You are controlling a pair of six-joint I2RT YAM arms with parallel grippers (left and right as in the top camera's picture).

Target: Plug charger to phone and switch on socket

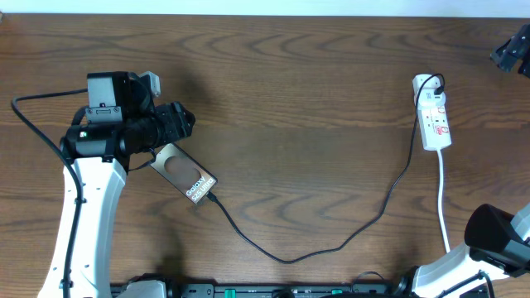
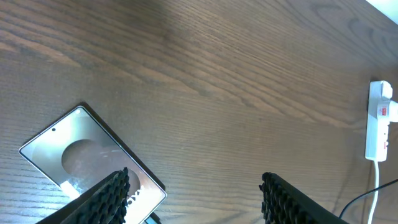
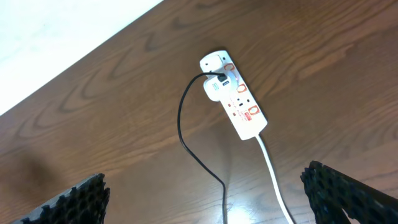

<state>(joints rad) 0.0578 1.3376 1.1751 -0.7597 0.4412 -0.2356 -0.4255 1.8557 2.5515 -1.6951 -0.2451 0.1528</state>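
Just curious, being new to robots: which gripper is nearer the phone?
Left. The left gripper hangs close by the phone; the right gripper is far across the table, near the socket.

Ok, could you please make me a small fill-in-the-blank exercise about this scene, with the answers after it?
1. The ___ lies close to the left pincer.
2. The black charger leads from there to the white ___.
3. The right pincer stands ___, holding nothing.
Missing words: phone; socket; open.
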